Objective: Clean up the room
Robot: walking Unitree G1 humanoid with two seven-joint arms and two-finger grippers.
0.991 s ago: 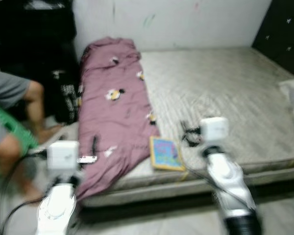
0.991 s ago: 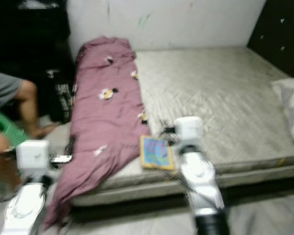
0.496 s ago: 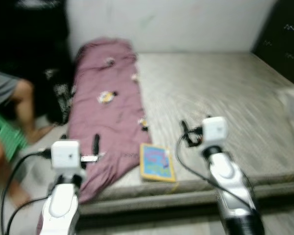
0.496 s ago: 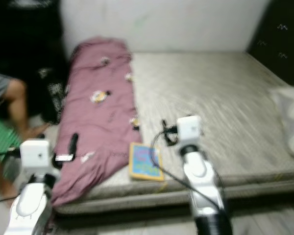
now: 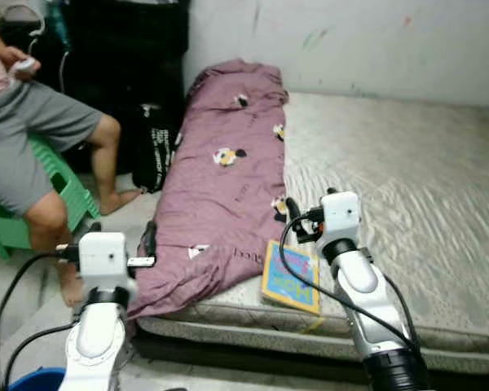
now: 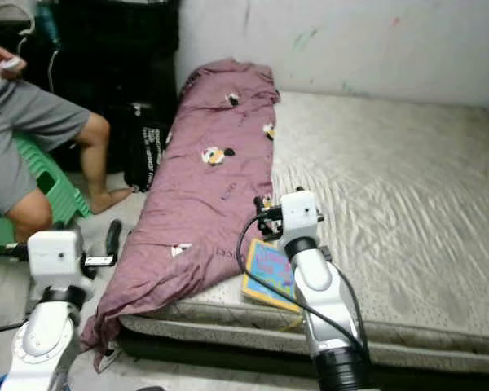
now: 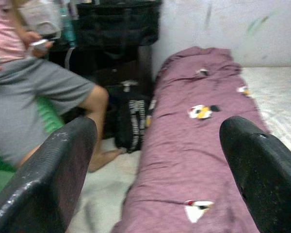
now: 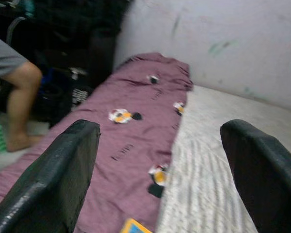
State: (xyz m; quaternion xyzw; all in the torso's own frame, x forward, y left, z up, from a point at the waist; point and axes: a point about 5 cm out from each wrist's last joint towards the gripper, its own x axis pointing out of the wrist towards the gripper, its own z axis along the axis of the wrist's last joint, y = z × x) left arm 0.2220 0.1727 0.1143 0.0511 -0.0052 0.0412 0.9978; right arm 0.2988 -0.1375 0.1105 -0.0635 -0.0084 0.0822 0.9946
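Note:
A purple blanket (image 5: 228,187) with cartoon prints lies lengthwise along the left side of a bare grey mattress (image 5: 407,187), its near end hanging over the edge. A colourful book (image 5: 292,277) rests at the mattress's front edge beside the blanket. My left gripper (image 5: 149,240) hovers off the bed's left edge near the blanket's hanging end; its fingers (image 7: 48,179) stand wide apart with nothing between them. My right gripper (image 5: 293,216) hangs above the blanket's edge just beyond the book, and its fingers (image 8: 53,179) are also spread and empty.
A person (image 5: 41,138) sits on a green stool (image 5: 65,195) to the left, feet on the floor by the bed. A black bag (image 5: 155,147) leans against dark furniture (image 5: 122,49). A blue bucket rim (image 5: 33,381) shows at the bottom left.
The whole view has swung to the left and sharpened, so the person and stool show more and the pillow at right has left the picture. Both arms keep their raised pose.

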